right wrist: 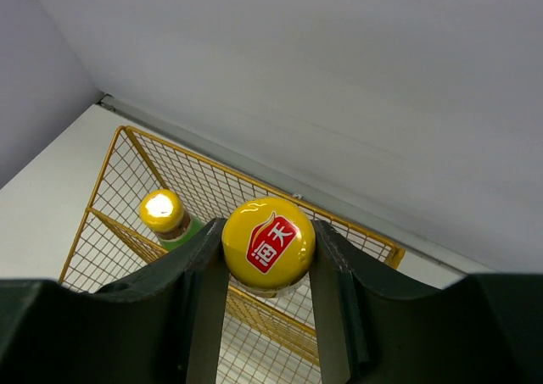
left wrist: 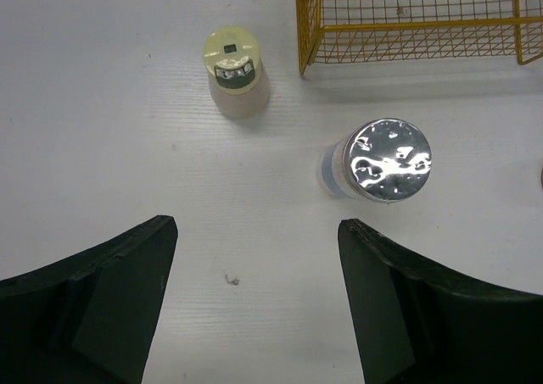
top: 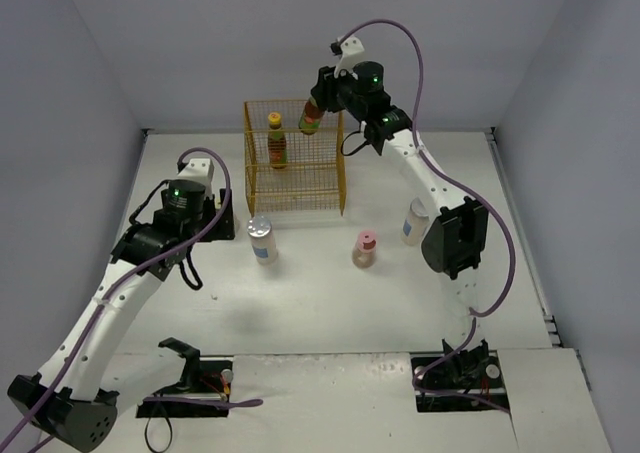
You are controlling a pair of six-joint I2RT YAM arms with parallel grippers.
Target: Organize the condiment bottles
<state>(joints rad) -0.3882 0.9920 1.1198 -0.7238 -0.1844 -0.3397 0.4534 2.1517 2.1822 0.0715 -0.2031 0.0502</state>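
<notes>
Right gripper (right wrist: 268, 247) is reaching over the yellow wire rack (top: 293, 178) at the far side of the table (top: 320, 303). Its fingers (right wrist: 339, 274) are clamping on the yellow cap of a dark bottle (top: 312, 118), one finger on each side of the cap. The red mark on the cap is facing up into the wrist view. The bottle is hanging tilted at the rack's far right part. Cannot tell whether its base is below the rim or touching anything.

A second dark bottle (top: 276, 141) is standing upright inside the rack, left of the held one, and nothing is gripping it.

Left gripper (left wrist: 256, 236) is hovering well above the table, just in front of the rack's near left corner. Its fingers (left wrist: 102, 308) are standing wide apart with only bare table between them.

Ahead of the left gripper, a silver-lidded jar (left wrist: 386, 159) is standing upright on the table, near the rack's front. A yellow-green-capped bottle (left wrist: 233, 70) is sitting further out to its left; the left arm is hiding it from the overhead view.

A pink-capped bottle (top: 365, 249) is standing in the open middle of the table. A second silver-lidded jar (top: 415, 221) is standing to its right, partly covered by the right arm.
</notes>
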